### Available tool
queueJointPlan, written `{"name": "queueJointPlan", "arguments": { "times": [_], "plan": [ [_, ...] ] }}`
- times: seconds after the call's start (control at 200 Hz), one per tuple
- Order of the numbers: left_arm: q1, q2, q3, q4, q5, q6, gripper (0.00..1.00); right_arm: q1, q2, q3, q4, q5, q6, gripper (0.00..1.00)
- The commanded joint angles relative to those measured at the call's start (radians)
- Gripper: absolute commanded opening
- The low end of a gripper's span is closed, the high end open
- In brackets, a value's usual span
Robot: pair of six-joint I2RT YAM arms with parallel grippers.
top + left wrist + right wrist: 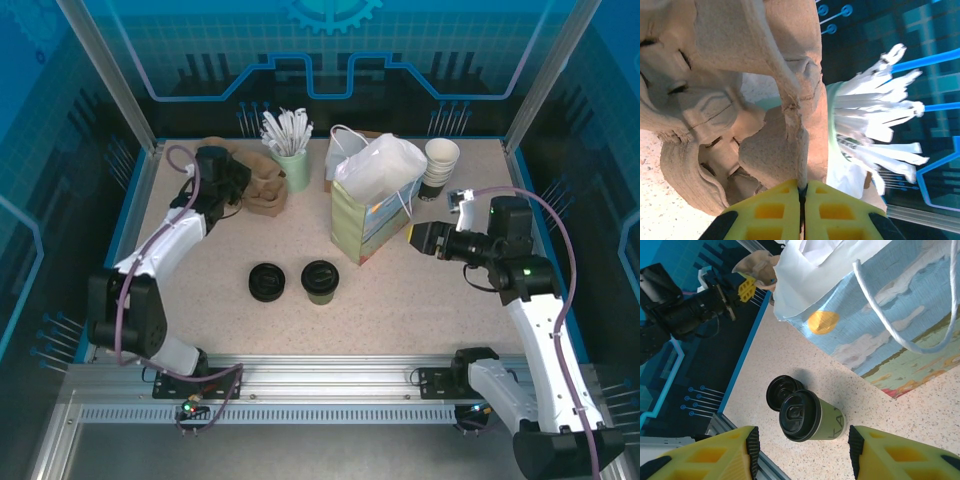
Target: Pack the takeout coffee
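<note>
Clamping the cardboard tray (730,75) with my left gripper (801,192), I aim my half-open right gripper (801,450) at the coffee cup (812,417) standing near the paper bag (900,315), ungrasped, so reaching it seems next.

A speckled beige table (400,320) with a blue rim stands inside a booth of blue wall panels (200,50) printed with pale grid lines and circuit-like tracks, with a gear motif (330,12) at the top of the far one. Slanting metal posts (105,75) rise from the table's far corners. A ribbed aluminium rail (330,378) runs along its near edge, and the light is bright and even.
</note>
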Motion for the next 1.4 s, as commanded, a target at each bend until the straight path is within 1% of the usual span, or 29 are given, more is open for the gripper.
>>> {"name": "queueJointPlan", "arguments": {
  "times": [0.0, 0.105, 0.215, 0.365, 0.42, 0.56, 0.805, 0.926, 1.031, 1.141, 1.266, 1.396],
  "plan": [
    [0.011, -0.120, -0.001, -0.065, -0.040, 0.064, 0.08, -0.020, -0.026, 0.028, -0.012, -0.044, 0.001, 0.52],
    [0.010, -0.218, 0.024, -0.145, -0.034, 0.117, 0.07, -0.021, -0.039, 0.048, 0.003, -0.058, -0.001, 0.52],
    [0.006, -0.307, 0.074, -0.222, 0.012, 0.190, 0.05, -0.020, -0.044, 0.070, 0.032, -0.084, 0.002, 0.52],
    [-0.030, -0.381, 0.157, -0.289, 0.128, 0.315, 0.04, -0.020, -0.029, 0.101, 0.092, -0.131, 0.030, 0.53],
    [-0.042, -0.393, 0.183, -0.289, 0.210, 0.346, 0.04, -0.021, -0.019, 0.112, 0.119, -0.152, 0.048, 0.53],
    [-0.080, -0.386, 0.240, -0.267, 0.405, 0.369, 0.03, -0.018, 0.013, 0.141, 0.191, -0.206, 0.116, 0.54],
    [-0.251, -0.338, 0.333, -0.249, 0.567, 0.491, 0.05, 0.001, 0.043, 0.201, 0.248, -0.243, 0.151, 0.54],
    [-0.300, -0.295, 0.345, -0.194, 0.694, 0.505, 0.04, 0.016, 0.063, 0.241, 0.263, -0.271, 0.154, 0.56],
    [-0.335, -0.267, 0.348, -0.138, 0.776, 0.510, 0.04, 0.031, 0.069, 0.278, 0.262, -0.280, 0.142, 0.57],
    [-0.359, -0.245, 0.354, -0.088, 0.839, 0.507, 0.03, 0.053, 0.068, 0.306, 0.263, -0.295, 0.112, 0.57],
    [-0.386, -0.226, 0.359, -0.045, 0.895, 0.507, 0.03, 0.073, 0.074, 0.349, 0.214, -0.308, 0.062, 0.57],
    [-0.406, -0.214, 0.361, -0.034, 0.923, 0.514, 0.02, 0.083, 0.074, 0.373, 0.182, -0.315, 0.035, 0.56]
  ]
}}
